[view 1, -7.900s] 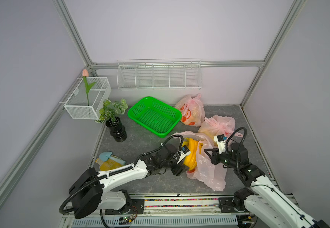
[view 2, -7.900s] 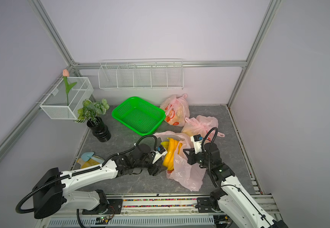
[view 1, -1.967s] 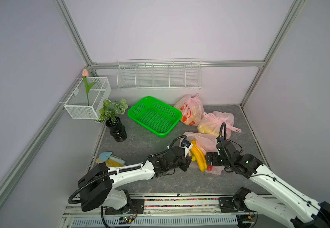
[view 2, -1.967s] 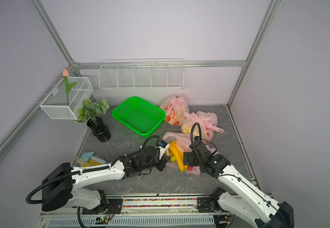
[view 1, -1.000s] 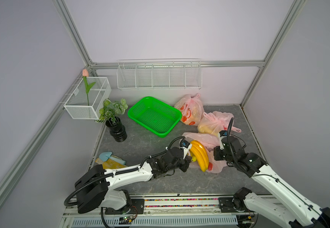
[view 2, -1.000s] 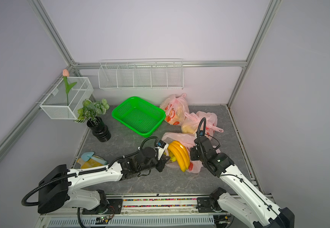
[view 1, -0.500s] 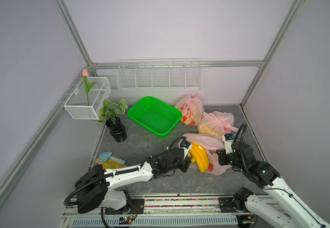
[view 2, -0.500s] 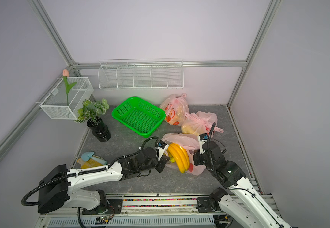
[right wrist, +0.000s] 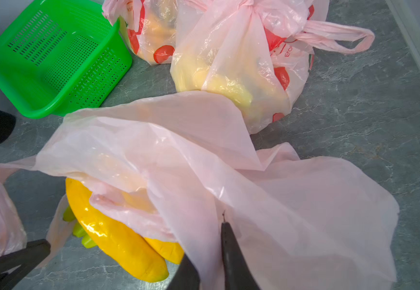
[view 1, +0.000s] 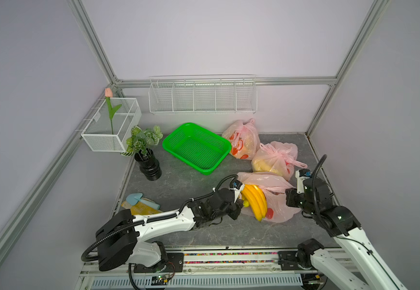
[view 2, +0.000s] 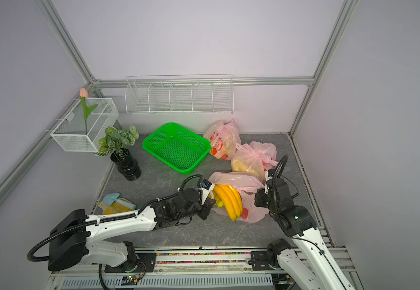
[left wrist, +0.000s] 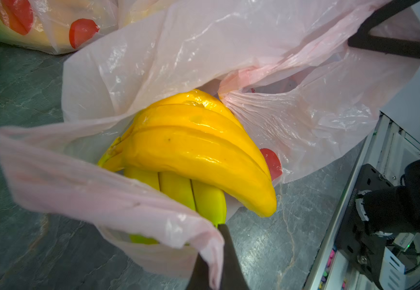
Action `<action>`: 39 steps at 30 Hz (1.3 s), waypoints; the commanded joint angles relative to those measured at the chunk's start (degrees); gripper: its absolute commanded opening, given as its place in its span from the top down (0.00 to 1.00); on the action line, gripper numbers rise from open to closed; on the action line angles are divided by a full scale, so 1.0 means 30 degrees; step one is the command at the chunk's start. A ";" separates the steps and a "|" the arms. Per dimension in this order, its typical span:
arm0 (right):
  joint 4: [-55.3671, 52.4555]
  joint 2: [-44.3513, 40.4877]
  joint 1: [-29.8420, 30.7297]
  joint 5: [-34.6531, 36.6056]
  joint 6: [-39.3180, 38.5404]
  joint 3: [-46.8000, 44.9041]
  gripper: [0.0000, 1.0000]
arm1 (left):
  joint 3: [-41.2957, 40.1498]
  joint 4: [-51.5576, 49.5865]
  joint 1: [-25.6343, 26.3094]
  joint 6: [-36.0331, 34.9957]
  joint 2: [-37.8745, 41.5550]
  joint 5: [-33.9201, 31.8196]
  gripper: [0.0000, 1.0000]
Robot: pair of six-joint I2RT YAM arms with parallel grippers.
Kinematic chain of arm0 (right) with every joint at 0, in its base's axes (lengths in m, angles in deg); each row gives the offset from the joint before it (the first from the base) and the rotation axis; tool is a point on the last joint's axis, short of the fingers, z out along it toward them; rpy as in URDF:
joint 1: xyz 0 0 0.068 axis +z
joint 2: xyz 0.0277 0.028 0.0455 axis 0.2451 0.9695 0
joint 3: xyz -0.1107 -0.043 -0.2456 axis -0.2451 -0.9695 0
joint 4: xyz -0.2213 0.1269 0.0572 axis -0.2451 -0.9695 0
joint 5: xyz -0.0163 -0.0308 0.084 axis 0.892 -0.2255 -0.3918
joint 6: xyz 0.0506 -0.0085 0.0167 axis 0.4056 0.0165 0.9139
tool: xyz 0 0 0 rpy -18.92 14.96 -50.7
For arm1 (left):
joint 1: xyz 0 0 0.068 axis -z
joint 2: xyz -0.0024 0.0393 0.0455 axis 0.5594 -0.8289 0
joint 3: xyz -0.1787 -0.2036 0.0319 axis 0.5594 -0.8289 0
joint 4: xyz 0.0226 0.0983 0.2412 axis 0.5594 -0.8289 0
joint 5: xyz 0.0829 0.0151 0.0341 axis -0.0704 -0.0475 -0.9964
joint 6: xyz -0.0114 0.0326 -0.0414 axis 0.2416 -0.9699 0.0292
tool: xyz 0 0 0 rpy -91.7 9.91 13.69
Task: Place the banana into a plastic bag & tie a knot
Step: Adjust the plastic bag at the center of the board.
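Banana bunch (view 1: 255,202) is lying on its side on the tabletop (view 1: 178,180), in the open mouth of the plastic bag (view 1: 280,211), just in front of the two tied bags (view 1: 274,158).

- Pink film is covering the far part of the bunch. The near curve and the tips are showing bare in both top views. I judge it only partly bagged.
- Left gripper (left wrist: 216,261) is pinching the bag's strap-like rim by the green stem end, jaws closed on the film, which is draping over the fingers.
- Right gripper (right wrist: 209,251) is gripping the bag on the opposite side, jaws narrow with a fold of film between them.
- Likely reason: the two opposed grips are holding the mouth spread around the bunch, so the film can be drawn over it and the ends gathered for a knot.
- Left arm is reaching long and low across the table, wrist close to the surface, gripper pointing at the stems.
- Right arm is folding at a raised elbow, forearm angling down, gripper meeting the bag from the right side of the table.
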 commanded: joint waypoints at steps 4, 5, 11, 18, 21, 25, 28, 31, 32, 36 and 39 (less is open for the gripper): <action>0.0991 -0.1028 -0.0453 -0.2143 -0.0093 -0.0391 0.80 | 0.0602 -0.0279 0.0072 0.0344 -0.0257 -0.0449 1.00; 0.0990 -0.0944 -0.0478 -0.2413 -0.0105 -0.0563 0.76 | 0.0679 -0.0327 0.0086 0.0280 -0.0365 -0.0411 1.00; -0.0009 0.0155 -0.0423 -0.2693 -0.0182 -0.0767 0.37 | 0.1146 -0.0346 0.0179 0.0243 -0.0820 -0.0263 1.00; -0.1571 -0.1184 0.0342 -0.1483 -0.0363 0.1509 0.20 | 0.1233 -0.0313 0.0265 0.0245 -0.0885 -0.0326 1.00; -0.2407 -0.0935 0.1963 -0.0850 -0.0084 0.3008 0.20 | 0.1220 -0.0307 0.0293 0.0288 -0.0864 -0.0370 1.00; -0.2428 -0.0636 0.5286 0.0962 0.1489 0.3502 0.20 | 0.1106 -0.0141 0.0309 0.0301 -0.0805 -0.0429 1.00; -0.1541 -0.0070 0.8150 0.2114 0.2918 0.3464 0.19 | 0.1067 -0.0100 0.0353 0.0301 -0.0767 -0.0455 1.00; -0.0854 0.1006 1.0382 0.3747 0.3675 0.3567 0.20 | 0.0976 -0.0032 0.0343 0.0251 -0.0706 -0.0459 1.00; -0.0676 0.1531 1.0959 0.4165 0.3837 0.3640 0.20 | 0.0961 -0.0009 0.0343 0.0242 -0.0692 -0.0490 1.00; -0.0333 0.3515 1.1684 0.5064 0.4421 0.3563 0.20 | 0.0778 0.0101 0.0340 0.0273 -0.0577 -0.0517 1.00; -0.0483 0.4201 1.1647 0.6099 0.5270 0.2880 0.20 | 0.0623 0.0254 0.0332 0.0360 -0.0466 -0.0544 1.00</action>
